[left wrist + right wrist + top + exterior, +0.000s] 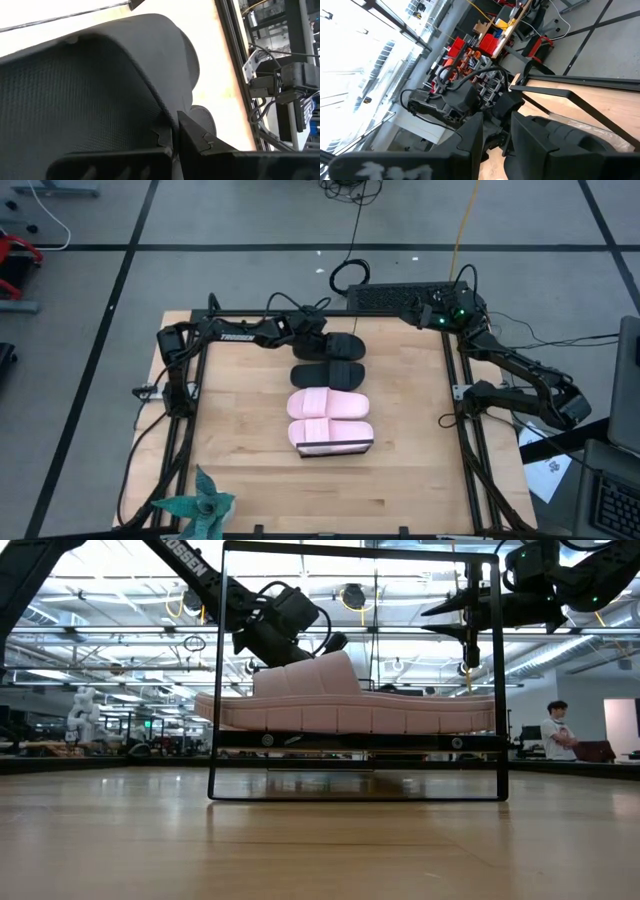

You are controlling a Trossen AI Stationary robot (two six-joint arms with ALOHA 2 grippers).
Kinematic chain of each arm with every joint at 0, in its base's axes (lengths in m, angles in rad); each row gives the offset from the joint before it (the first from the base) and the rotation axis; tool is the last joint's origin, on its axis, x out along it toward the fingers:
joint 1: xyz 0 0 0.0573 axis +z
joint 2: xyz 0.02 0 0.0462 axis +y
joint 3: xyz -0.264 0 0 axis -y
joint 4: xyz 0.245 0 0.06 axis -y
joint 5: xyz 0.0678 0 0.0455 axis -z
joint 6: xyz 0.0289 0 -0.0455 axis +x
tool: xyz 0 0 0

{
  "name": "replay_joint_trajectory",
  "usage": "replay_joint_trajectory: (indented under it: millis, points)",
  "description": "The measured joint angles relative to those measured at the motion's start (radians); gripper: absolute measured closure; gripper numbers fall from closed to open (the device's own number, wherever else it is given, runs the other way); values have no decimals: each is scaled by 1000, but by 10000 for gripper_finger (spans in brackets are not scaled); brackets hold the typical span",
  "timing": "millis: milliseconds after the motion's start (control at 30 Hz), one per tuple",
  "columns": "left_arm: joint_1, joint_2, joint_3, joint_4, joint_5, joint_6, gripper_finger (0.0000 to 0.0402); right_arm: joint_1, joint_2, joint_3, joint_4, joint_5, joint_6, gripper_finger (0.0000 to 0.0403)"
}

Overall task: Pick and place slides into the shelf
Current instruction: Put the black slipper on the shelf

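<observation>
Four slides lie side by side in a row on the shelf [331,450], a narrow rack with a dark frame [214,670]. Nearest are two pale pink slides [330,430] [328,402], then a black slide [327,372], then the farthest black slide [345,346]. In the low view the nearest pink slide [340,710] rests sole-down on the rack's board and hides the rest. My left gripper [322,332] [172,137] is at the farthest black slide, shut on it. My right gripper [432,313] [432,618] [495,137] hangs open and empty above the table's far right corner. My left gripper holds the farthest black slide by the edge of its wide strap [167,117], pinched between the two fingers [197,137]. It comes from the table's left side, slanting down. Whether the slide is lifted clear of the shelf, I cannot tell.
A teal leafy ornament [195,505] sits at the table's near left corner. Dark frame rails [465,430] run along the table's left and right sides. Bare wood [245,410] lies either side of the shelf. A person [555,730] stands far behind the table.
</observation>
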Motion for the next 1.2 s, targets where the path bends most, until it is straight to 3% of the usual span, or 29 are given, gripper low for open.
replay_joint_trajectory:
  millis: [667, 1200]
  points:
    - [2, 0, 0, -25, 21, -77, 400, 0, 0, 0, 0, -1, 0, 309]
    - [3, -8, -2, -27, 21, -103, 343, 0, 0, 0, 0, -25, 4, 310]
